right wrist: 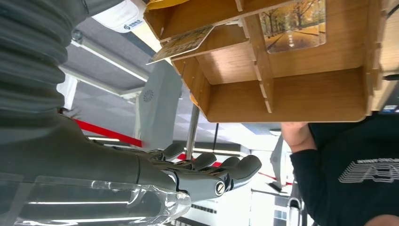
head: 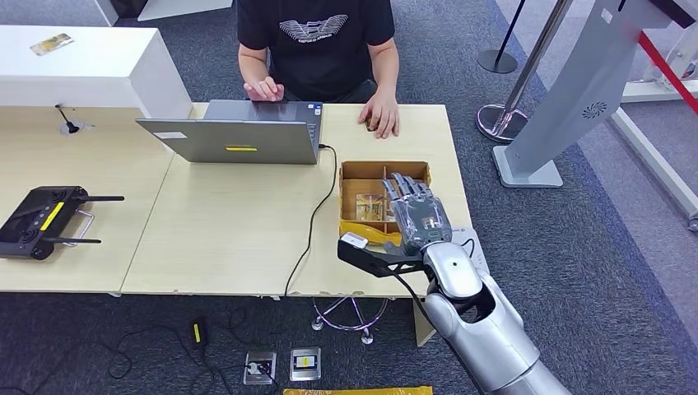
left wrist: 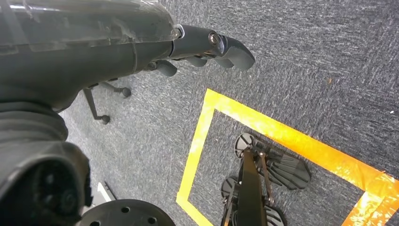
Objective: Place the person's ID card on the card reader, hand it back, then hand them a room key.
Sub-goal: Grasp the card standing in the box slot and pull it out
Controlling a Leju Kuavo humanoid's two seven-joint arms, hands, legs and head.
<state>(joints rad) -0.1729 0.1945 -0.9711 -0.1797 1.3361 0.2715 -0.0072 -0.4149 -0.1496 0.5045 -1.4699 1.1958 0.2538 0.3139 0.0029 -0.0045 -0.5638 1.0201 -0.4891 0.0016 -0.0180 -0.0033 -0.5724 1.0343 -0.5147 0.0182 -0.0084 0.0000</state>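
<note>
Grey carpet surrounds the pale desk [head: 230,239]. Left to right: a controller [head: 45,220], a laptop [head: 234,132], then the wooden compartment box [head: 350,177] holding thin, stiff, slick-looking cards [right wrist: 294,23], best pinched at an edge. Right robot hand [head: 416,214] hovers above it, fingers straight, holding nothing; the dividers leave little room. Left robot hand [left wrist: 207,44] hangs over the floor, fingers extended, empty.

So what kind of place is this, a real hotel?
More likely a mock check-in desk in a lab or showroom: a person sits behind a laptop, a wooden card tray lies under the right robot hand, with queue barrier posts nearby.
</note>
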